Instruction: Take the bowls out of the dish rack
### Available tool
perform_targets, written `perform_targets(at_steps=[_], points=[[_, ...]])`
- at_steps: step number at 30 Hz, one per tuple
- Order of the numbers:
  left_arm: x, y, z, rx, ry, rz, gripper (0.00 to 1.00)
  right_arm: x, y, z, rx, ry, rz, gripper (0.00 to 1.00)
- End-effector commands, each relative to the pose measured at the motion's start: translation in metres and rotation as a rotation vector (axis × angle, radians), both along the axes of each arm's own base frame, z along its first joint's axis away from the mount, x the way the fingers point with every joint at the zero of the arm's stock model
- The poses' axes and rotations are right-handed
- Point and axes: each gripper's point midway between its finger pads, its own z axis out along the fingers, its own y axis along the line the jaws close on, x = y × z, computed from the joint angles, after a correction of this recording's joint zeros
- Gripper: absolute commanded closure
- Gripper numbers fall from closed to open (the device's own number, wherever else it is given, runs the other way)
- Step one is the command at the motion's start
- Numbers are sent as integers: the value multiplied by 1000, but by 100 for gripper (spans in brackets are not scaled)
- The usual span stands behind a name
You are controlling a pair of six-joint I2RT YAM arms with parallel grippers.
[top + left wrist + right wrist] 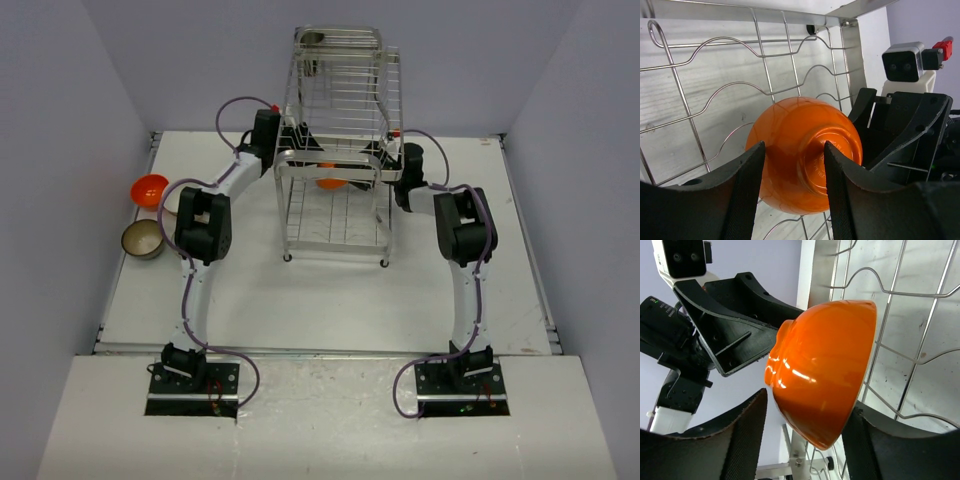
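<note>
A bright orange bowl (330, 180) stands on edge in the lower tier of the silver wire dish rack (335, 100). My left gripper (795, 150) comes in from the left, its jaws apart, fingertips at the bowl's underside (805, 165) and foot ring. That bowl is wider than the gap. From the right, my right gripper (807, 402) straddles the same bowl (820, 365). One of its fingers (860, 430) touches the rim and the other stands a little off the side. A dull bowl (312, 40) sits on the top tier.
Left of the rack on the table lie an orange bowl (150, 190), a brown-olive bowl (143, 238) and a pale one (172, 203) half hidden by my left arm. Rack wires (715, 75) close in around both grippers. The table's raised edge (530, 250) runs along the right.
</note>
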Motion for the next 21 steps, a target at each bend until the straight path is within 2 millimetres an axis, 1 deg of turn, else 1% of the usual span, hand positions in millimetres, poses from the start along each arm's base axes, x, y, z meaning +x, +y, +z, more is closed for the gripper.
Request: perform_targets(at_steps=[1,2,3,6,7,8,9,10,11,13,14,15,17,18,19,21], points=[[-8,-10,4,-8,0,-48,49,2,12,42,52,-125,36,43],[-8,-10,3,-7,2,-48,49,1,12,42,53,-126,38,44],[-8,-10,4,-8,0,-48,49,2,11,43,53,-128,35,49],[-7,-10,5,-9,-4,-48,49,-1,10,42,53,-134,35,50],[-7,-9,6,-11,-5,-47,49,-2,10,42,53,-136,38,52],[-7,-10,7,-15,-7,-50,49,-2,10,41,55,-136,39,56],[-7,-11,7,-21,-6,-53,48,-3,11,39,56,-134,42,62],[-8,-13,8,-35,-4,-62,48,-3,11,39,60,-134,45,66],[-8,-14,7,-41,0,-64,49,-2,11,40,65,-140,46,68],[-8,-15,7,-49,2,-65,48,-2,12,38,78,-132,52,69],[-8,-14,6,-48,3,-64,49,-2,12,40,84,-144,55,73],[-8,-14,5,-45,4,-62,49,-2,12,39,88,-137,53,75],[-7,-13,7,-45,0,-57,48,-1,13,43,91,-148,63,76],[-7,-13,7,-44,-1,-56,49,-1,13,40,92,-142,65,80],[-6,-12,7,-44,-1,-53,48,-1,14,43,96,-151,73,87],[-4,-9,9,-49,-8,-43,48,-2,15,45,102,-155,83,93]])
